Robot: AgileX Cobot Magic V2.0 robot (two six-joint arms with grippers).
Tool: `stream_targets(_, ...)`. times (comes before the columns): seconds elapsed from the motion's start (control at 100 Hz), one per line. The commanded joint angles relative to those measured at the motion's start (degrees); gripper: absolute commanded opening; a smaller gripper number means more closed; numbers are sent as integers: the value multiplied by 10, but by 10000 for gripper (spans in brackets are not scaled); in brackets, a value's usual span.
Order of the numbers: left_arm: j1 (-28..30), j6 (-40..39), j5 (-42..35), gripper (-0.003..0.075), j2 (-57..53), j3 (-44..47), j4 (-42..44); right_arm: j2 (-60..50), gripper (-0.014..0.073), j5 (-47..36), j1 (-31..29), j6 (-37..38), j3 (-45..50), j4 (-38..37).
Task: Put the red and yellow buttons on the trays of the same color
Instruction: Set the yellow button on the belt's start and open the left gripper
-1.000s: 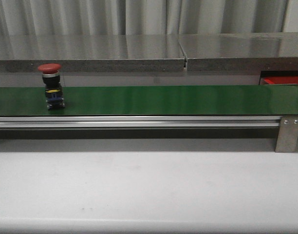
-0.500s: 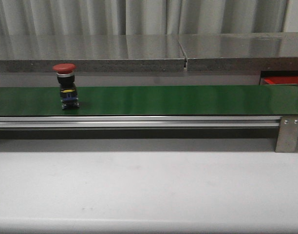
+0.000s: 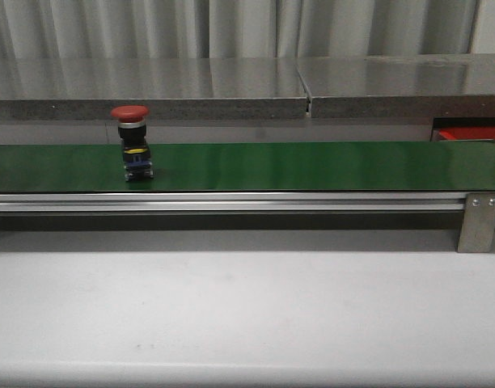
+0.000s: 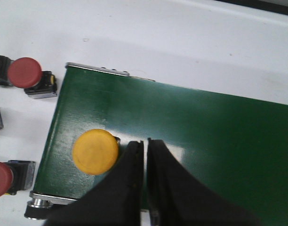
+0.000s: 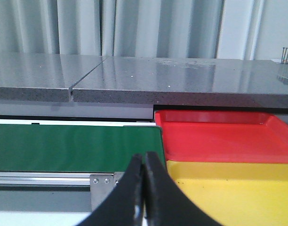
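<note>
Grey curtains and a speckled stone ledge back the desk, where a long green belt [image 3: 312, 166] runs along the far side. A red button [image 3: 133, 145] stands upright on the belt toward the desk's left edge. At the right edge the red tray [image 5: 219, 136] sits at the belt's end, with the yellow tray [image 5: 228, 188] just on its near side.

The left wrist view shows a yellow button [image 4: 95, 151] near the belt's left end, just beside the left gripper [image 4: 145, 147], whose jaws are pressed nearly together on nothing. The right gripper [image 5: 144, 165] is likewise clenched and empty, facing the trays.

The buttons look rigid, light and top-heavy. The smooth domed cap would likely slip, so the squarer body beneath it seems the safer hold.
</note>
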Motion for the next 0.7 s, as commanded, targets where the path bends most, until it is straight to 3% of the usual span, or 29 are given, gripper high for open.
stream_targets(0.0, -20, 1, -15, -20, -50, 4, -3, -12, -74, -43, -2, -2, -13, -7)
stream_targets(0.39, -99, 6, -65, -20, -195, 153, -3, -12, -74, -43, -2, -2, -13, -7)
stream_targets(0.69, -118, 6, -91, -20, -327, 261, -9, -12, -74, -43, -2, -2, -13, -7)
